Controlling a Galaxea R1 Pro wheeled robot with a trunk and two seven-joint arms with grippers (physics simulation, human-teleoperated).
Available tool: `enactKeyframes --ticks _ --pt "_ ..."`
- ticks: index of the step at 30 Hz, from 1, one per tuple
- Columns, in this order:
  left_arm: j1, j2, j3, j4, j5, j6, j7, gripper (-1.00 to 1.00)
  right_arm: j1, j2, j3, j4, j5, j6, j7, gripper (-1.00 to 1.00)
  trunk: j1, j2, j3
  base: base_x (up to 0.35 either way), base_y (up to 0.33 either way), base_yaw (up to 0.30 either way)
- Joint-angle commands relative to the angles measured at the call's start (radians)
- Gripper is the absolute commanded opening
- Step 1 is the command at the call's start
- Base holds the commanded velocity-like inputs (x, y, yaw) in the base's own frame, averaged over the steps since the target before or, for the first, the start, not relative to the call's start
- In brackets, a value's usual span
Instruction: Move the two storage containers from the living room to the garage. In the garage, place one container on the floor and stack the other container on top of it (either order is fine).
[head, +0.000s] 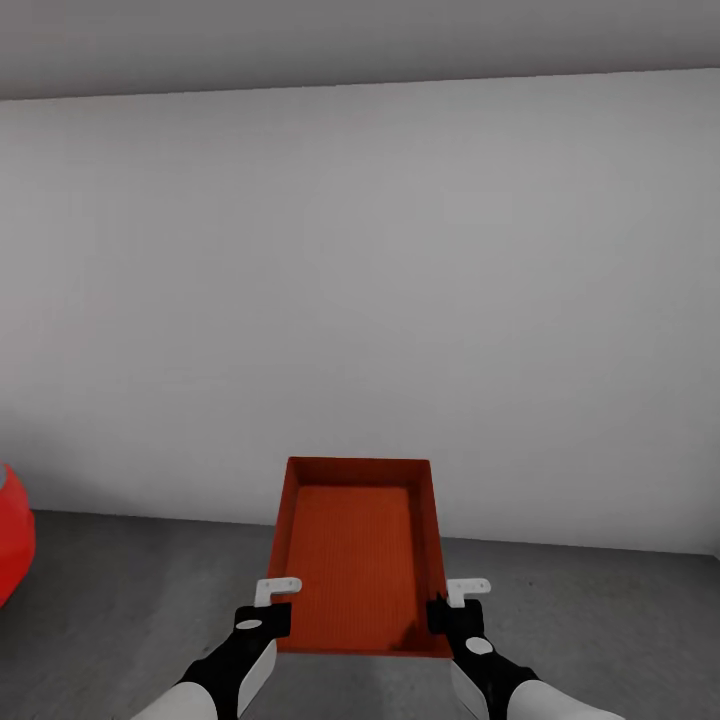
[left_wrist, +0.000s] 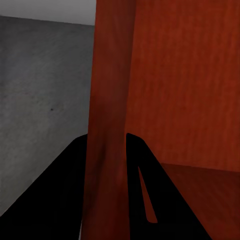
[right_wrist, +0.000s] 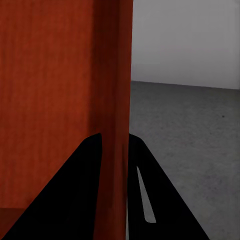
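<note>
Left gripper (head: 272, 598) first: its jaws are clamped on the left long wall of the storage container (head: 358, 555), one finger inside the wall, one outside. The left wrist view confirms it, with the dark fingers (left_wrist: 65, 195) straddling the orange-red wall (left_wrist: 107, 125), pinching it between them. Over to the right gripper (head: 452, 598), and it's the mirror picture: jaws clenched on the right long wall, and in the right wrist view the wall (right_wrist: 112, 100) runs straight down between the two black fingers (right_wrist: 165, 200).

So the container hangs between both arms at lower centre of the head view, open top up, ribbed bottom visible, empty inside, its near end level with the grippers and its far end pointing toward the wall (head: 360, 300).

Beneath it lies the floor (head: 120, 600), dark grey and mottled. Beyond, the plain pale grey wall fills most of the frame. At the left edge, low down, a rounded slice of the red car (head: 12, 545) peeks in.
</note>
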Motion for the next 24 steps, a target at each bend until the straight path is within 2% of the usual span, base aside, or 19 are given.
enactKeyframes --ticks 1,7,18,24 --pt "0.0 -0.001 0.019 -0.006 -0.02 0.007 0.011 -1.0 0.0 0.002 -0.028 0.003 -0.009 -0.002 -0.01 -1.0 0.0 -0.001 0.0 0.0 0.0 0.0" --pt "0.0 -0.001 0.021 -0.005 -0.02 0.011 0.011 -1.0 0.0 0.002 -0.028 0.003 -0.009 -0.002 -0.01 -1.0 0.0 -0.001 0.0 0.08 0.0 0.0" --pt "0.0 -0.001 0.021 -0.005 -0.02 0.008 0.011 -1.0 0.0 0.002 -0.028 0.003 -0.009 -0.002 -0.009 -1.0 0.0 -0.001 0.0 0.301 0.0 -0.002" --pt "0.0 -0.001 0.02 -0.005 -0.02 0.007 0.011 -1.0 0.0 0.002 -0.028 0.003 -0.01 -0.002 -0.008 -1.0 0.0 -0.001 0.0 0.144 0.0 -0.165"
